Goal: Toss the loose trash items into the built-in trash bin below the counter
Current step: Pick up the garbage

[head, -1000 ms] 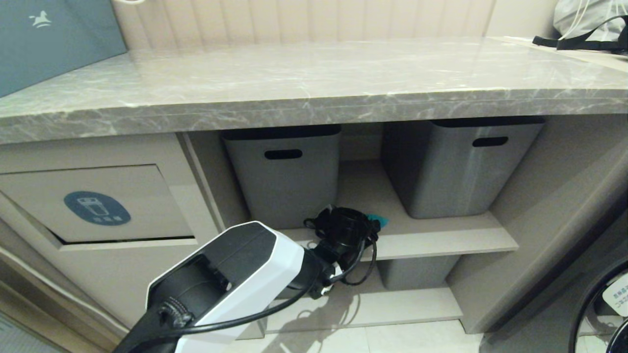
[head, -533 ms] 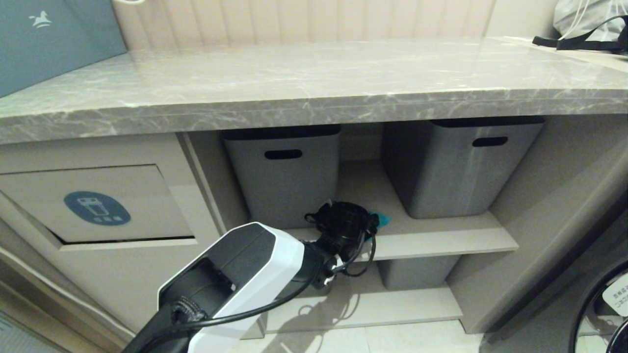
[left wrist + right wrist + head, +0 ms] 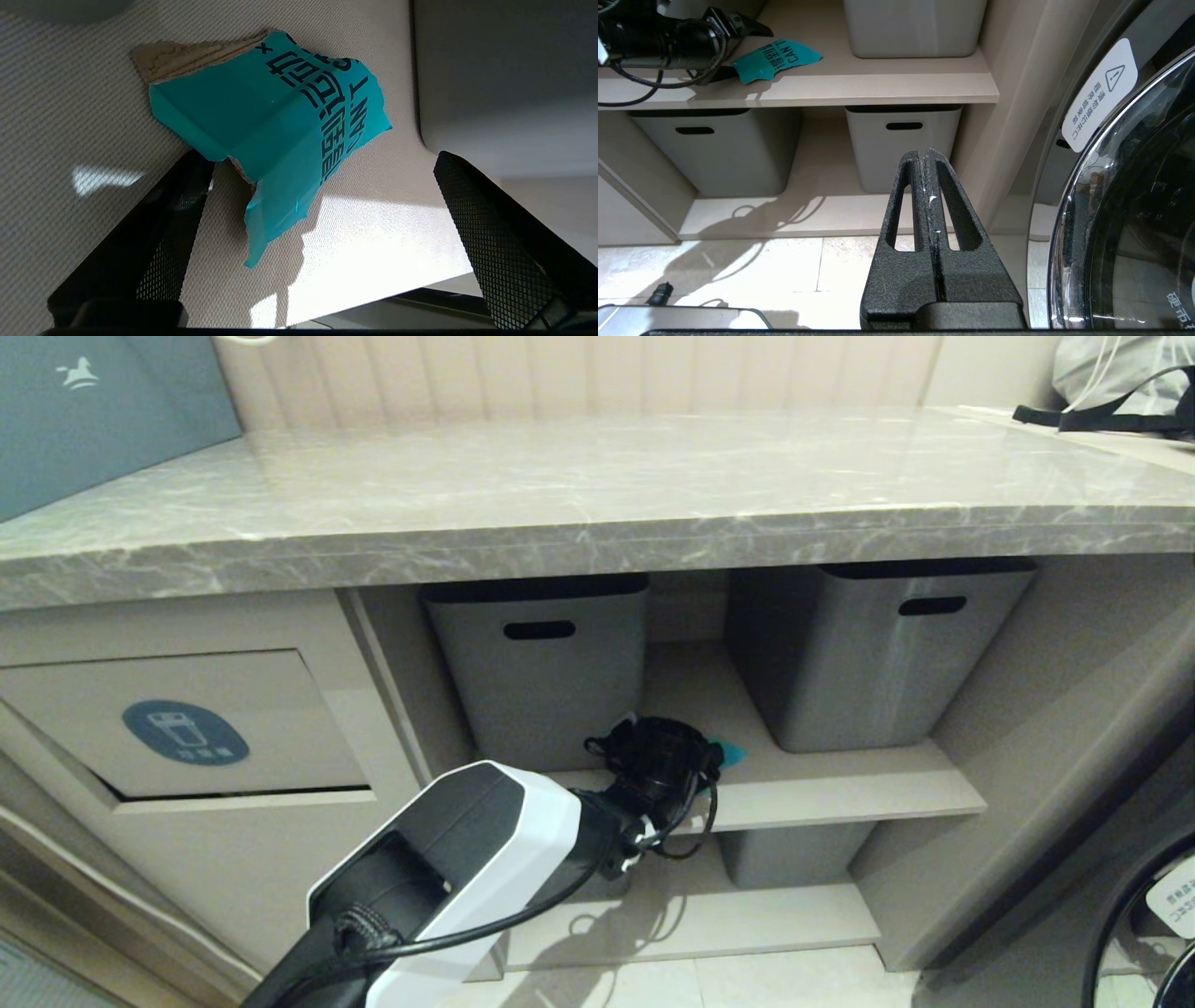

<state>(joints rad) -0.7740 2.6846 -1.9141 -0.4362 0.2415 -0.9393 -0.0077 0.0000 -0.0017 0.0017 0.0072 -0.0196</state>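
Below, grey marble counter (image 3: 597,513), beige shelf (image 3: 822,793), tiled floor (image 3: 738,266)

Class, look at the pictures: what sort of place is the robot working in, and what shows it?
Probably a home laundry or utility nook: a marble-look counter, grey storage bins on shelves beneath it, and a washing-machine door alongside.
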